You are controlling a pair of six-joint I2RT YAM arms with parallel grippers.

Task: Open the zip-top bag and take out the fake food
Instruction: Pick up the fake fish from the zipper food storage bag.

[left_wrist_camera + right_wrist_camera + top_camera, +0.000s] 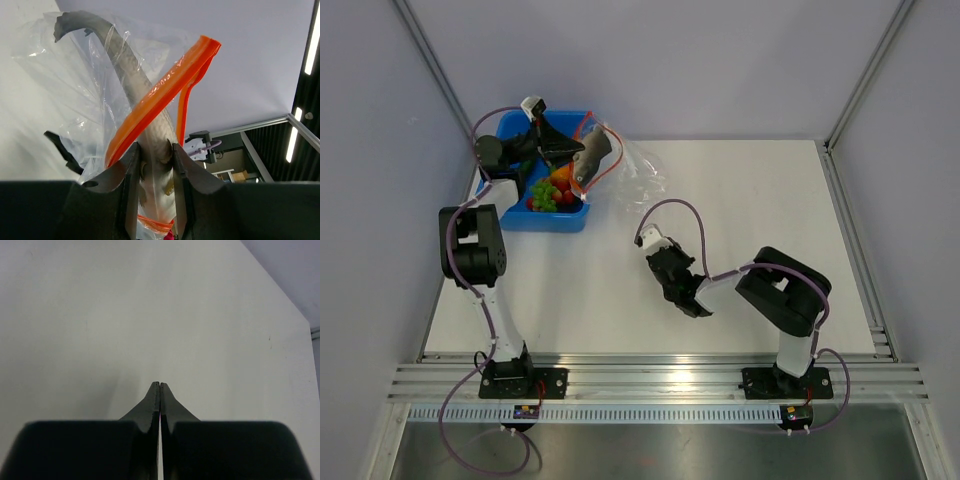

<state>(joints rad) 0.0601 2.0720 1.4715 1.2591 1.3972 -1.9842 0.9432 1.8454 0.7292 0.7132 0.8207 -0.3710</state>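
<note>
My left gripper point(563, 150) hovers over the blue tub's far side, shut on the grey fish point(593, 154) of the fake food. In the left wrist view the fish point(125, 70) runs up from between the jaws of the left gripper point(155, 148) into the zip-top bag point(75, 90). The bag's orange-red zip strip point(160, 95) loops round the fish. The clear bag point(635, 178) trails off to the right above the table. My right gripper point(672, 272) rests low at mid-table, shut and holding nothing point(160, 385).
The blue tub point(560, 222) at the back left holds more toy food: green grapes point(542, 194), with orange and red pieces point(560, 180) beside them. The white table point(750, 200) ends at grey walls at the back and sides.
</note>
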